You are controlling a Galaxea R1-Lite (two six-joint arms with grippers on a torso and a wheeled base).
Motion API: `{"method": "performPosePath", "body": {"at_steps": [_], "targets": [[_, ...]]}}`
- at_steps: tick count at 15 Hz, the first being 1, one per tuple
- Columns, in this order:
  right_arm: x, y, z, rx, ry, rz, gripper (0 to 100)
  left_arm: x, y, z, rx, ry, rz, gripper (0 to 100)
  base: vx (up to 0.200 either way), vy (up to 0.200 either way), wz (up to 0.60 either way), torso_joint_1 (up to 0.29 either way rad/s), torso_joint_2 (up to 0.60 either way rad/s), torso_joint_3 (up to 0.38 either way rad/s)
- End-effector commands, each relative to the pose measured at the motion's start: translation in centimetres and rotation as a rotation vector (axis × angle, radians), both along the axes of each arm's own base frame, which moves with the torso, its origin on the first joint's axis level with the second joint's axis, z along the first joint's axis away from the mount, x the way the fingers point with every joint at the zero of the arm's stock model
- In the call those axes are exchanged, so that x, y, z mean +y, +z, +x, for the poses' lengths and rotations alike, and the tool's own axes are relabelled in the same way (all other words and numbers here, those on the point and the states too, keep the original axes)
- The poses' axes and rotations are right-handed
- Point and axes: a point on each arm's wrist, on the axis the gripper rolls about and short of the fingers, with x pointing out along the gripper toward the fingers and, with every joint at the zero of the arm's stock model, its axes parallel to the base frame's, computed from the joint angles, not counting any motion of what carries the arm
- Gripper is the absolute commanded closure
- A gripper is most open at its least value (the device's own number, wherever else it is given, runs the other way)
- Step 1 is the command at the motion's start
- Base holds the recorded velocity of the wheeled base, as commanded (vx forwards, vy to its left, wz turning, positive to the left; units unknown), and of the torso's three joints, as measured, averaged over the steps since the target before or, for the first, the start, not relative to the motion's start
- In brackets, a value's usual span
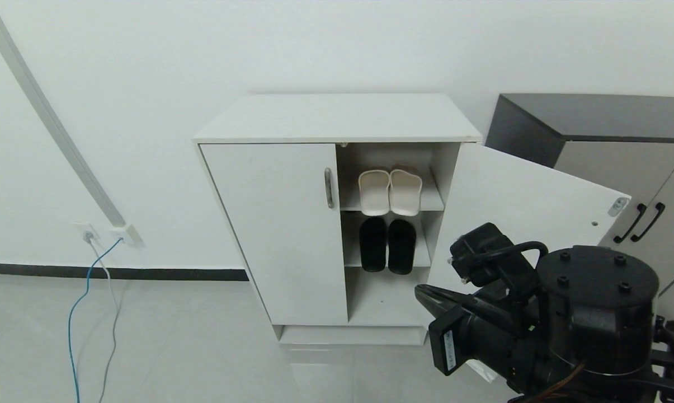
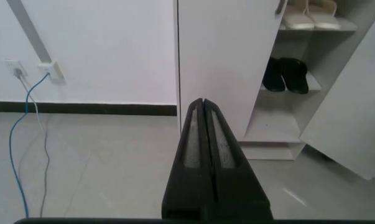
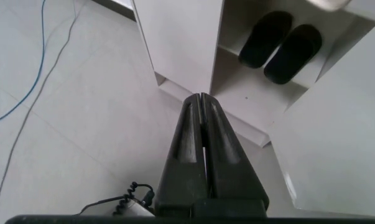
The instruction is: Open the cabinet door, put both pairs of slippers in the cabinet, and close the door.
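White slippers (image 1: 390, 192) on upper shelf, black slippers (image 1: 387, 244) on shelf below, both inside cabinet (image 1: 337, 117). Right door (image 1: 515, 196) stands wide. Right hand (image 3: 201, 99) and left hand (image 2: 203, 102) pressed together, empty. Closing likely next: push near the door's free edge, steadily, until flush

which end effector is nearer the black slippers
Right. The right end effector is just in front of the open compartment, below the pair of black slippers; the left end effector is farther back, facing the closed white door.
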Motion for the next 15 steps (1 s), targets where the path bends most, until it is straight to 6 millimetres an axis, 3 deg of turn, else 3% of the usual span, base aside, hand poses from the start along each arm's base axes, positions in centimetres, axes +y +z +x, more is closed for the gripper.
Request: {"method": "performPosePath", "body": {"at_steps": [1,15], "targets": [[0.0,-0.1,0.0,0.002,0.0,-0.003,100,0.0,0.0,0.0,0.0,0.001,0.0,100,0.0,0.0,0.0,0.168,-0.49,-0.315],[-0.2,-0.6,1.0,0.016,-0.028,-0.017,100,0.0,0.0,0.0,0.0,-0.001,0.0,100,0.0,0.0,0.0,0.232,-0.56,-0.323]]}}
